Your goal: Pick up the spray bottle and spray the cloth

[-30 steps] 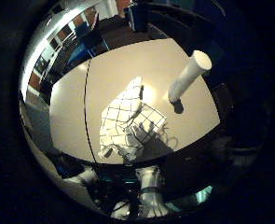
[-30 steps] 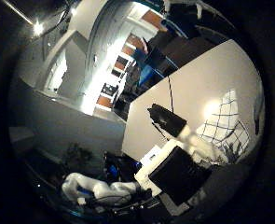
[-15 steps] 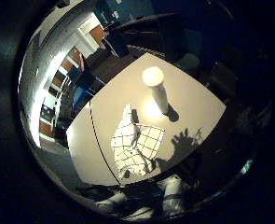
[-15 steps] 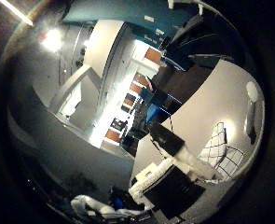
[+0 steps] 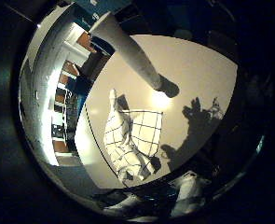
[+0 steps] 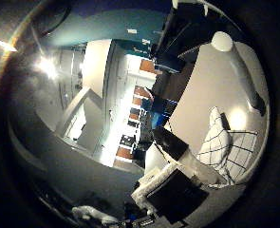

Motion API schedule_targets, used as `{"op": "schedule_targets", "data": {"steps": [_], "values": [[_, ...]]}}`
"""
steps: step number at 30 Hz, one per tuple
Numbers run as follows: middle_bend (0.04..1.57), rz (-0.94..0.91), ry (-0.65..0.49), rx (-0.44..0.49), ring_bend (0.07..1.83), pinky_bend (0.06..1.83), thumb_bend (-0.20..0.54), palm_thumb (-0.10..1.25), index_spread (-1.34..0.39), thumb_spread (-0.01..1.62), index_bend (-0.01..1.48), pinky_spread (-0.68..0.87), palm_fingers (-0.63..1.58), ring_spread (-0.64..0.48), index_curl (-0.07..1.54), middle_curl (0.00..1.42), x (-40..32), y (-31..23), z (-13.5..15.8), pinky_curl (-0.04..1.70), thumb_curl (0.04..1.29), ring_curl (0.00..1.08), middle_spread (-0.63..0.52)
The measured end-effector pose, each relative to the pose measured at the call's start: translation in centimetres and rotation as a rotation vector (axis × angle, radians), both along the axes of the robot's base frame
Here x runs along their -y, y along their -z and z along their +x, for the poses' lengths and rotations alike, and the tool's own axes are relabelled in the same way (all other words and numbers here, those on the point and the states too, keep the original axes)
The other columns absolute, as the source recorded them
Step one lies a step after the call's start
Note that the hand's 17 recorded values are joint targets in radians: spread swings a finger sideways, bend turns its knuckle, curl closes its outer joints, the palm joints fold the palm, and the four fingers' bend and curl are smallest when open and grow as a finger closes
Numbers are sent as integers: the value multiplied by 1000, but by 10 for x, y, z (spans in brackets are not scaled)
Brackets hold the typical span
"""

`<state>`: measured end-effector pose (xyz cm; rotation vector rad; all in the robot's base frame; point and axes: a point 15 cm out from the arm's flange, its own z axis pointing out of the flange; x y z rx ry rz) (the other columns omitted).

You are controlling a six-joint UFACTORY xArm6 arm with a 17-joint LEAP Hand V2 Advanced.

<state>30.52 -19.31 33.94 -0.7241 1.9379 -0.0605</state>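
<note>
A tall white spray bottle (image 5: pixel 133 52) stands upright on the pale table (image 5: pixel 202 70), and its top reaches close to the palm. Beside its base lies a crumpled white cloth (image 5: pixel 133 140) with a dark check pattern. My right hand (image 6: pixel 177 183) hovers above the table and touches neither of them. Its black and white fingers (image 6: pixel 172 142) reach out over the near edge of the cloth with nothing in them. On the bare table beside the cloth falls the hand's shadow (image 5: pixel 200 114), with its fingers spread.
A dark seam (image 5: pixel 87 135) runs across the table beside the cloth. Past the table's far edge is a room with blue chairs (image 6: pixel 159 116) and orange-fronted cabinets (image 6: pixel 140 92). A bright ceiling light (image 6: pixel 47 66) glares overhead.
The camera has swung and come nearer the bottle, which now looms much larger. Bottle and cloth lie where they were. The fingers still hold nothing.
</note>
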Motion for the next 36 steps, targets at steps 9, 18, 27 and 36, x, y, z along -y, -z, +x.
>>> {"op": "schedule_targets", "data": {"steps": [9,18,27,36], "values": [[240,-31,86,-26,420,405,-23,683,-131,1058,155,402,148,230,277,376,24,34,-8,300,382,277,176],[250,-6,105,-43,435,413,-24,671,-131,1062,152,395,153,221,275,374,40,54,-3,302,376,281,178],[266,14,82,-92,449,420,-26,650,-126,1052,152,396,153,222,273,377,53,78,19,298,367,283,178],[272,8,62,-133,471,427,-24,636,-116,1055,150,391,164,218,273,379,70,94,48,294,355,286,171]]}}
